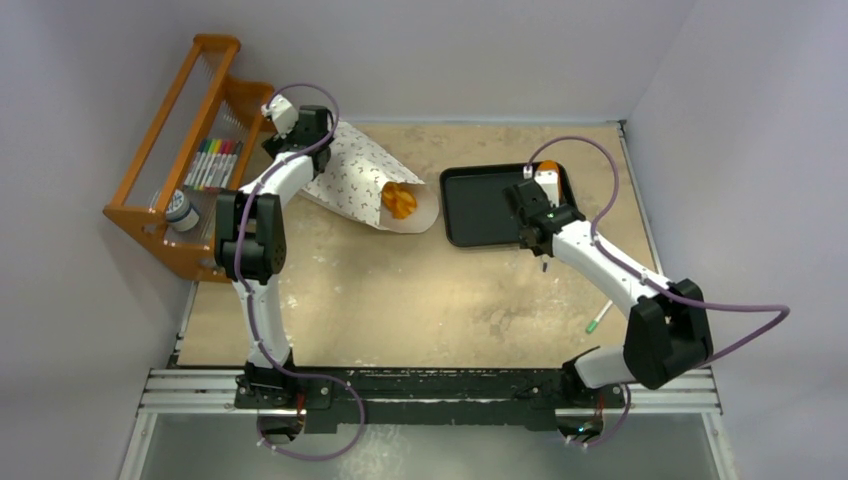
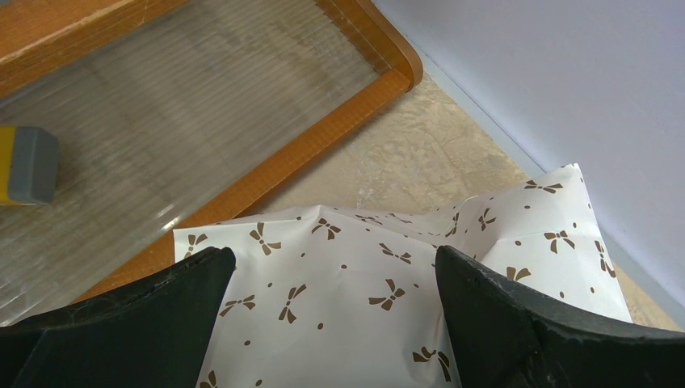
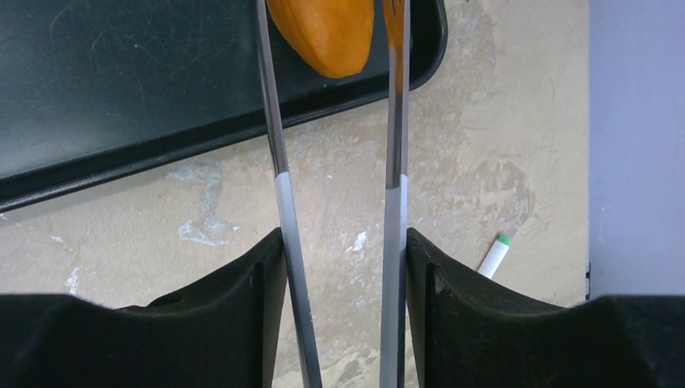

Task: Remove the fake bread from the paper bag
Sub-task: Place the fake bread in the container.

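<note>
Plainly a robotics lab bench, not a home: boxed in by bare pale lilac walls (image 1: 480, 50), topped with a scuffed beige board (image 1: 420, 300), edged by a silver aluminium rail (image 1: 190, 388) carrying white-and-black robot arms (image 1: 262, 215) trailing looped purple cables (image 1: 700, 300).

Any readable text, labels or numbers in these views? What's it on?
None readable.
Markers in the wooden rack: barrel print too small to read.
Paper bag: only brown bows and dots, no letters.
Black tray, tongs: no markings visible.
</note>
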Controlling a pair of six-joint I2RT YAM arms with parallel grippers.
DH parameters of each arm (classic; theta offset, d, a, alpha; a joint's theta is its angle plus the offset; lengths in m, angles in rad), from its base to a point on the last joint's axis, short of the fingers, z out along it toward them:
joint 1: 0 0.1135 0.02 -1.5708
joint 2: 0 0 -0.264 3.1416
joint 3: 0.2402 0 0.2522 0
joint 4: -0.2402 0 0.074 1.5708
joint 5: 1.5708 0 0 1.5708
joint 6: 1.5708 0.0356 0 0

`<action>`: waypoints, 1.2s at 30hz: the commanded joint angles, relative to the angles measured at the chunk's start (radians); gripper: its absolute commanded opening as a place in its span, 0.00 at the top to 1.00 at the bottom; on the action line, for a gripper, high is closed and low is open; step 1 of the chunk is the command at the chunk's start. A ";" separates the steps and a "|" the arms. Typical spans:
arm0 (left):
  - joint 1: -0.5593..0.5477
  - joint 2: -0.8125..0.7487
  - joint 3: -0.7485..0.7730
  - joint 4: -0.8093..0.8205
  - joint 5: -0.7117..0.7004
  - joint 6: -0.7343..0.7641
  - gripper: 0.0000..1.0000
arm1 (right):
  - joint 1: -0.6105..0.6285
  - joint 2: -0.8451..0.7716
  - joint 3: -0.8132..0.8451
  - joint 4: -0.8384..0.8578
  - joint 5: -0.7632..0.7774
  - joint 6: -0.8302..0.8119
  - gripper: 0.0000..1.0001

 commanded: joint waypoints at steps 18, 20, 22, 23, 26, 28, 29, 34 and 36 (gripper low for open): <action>0.010 -0.004 -0.016 -0.122 -0.001 0.032 0.00 | 0.130 -0.109 0.167 -0.033 0.087 0.003 0.49; 0.013 0.004 -0.009 -0.138 -0.008 0.039 0.00 | 0.190 -0.105 0.190 -0.029 0.088 0.002 0.49; 0.020 0.003 -0.015 -0.144 -0.012 0.043 0.00 | 0.233 -0.100 0.207 -0.026 0.085 -0.002 0.50; 0.023 0.002 -0.019 -0.144 -0.016 0.045 0.00 | 0.255 -0.100 0.213 -0.023 0.081 -0.003 0.50; 0.027 0.003 -0.027 -0.146 -0.026 0.054 0.00 | 0.315 -0.123 0.216 0.000 0.052 -0.024 0.51; 0.026 0.004 -0.030 -0.150 -0.034 0.059 0.00 | 0.344 -0.147 0.213 0.021 0.014 -0.038 0.51; 0.027 0.006 -0.030 -0.151 -0.036 0.062 0.00 | 0.358 -0.161 0.208 0.035 -0.005 -0.050 0.52; 0.027 0.018 -0.028 -0.157 -0.045 0.075 0.00 | 0.416 -0.219 0.190 0.062 -0.078 -0.081 0.53; 0.027 0.022 -0.033 -0.160 -0.044 0.077 0.00 | 0.435 -0.233 0.188 0.062 -0.099 -0.093 0.53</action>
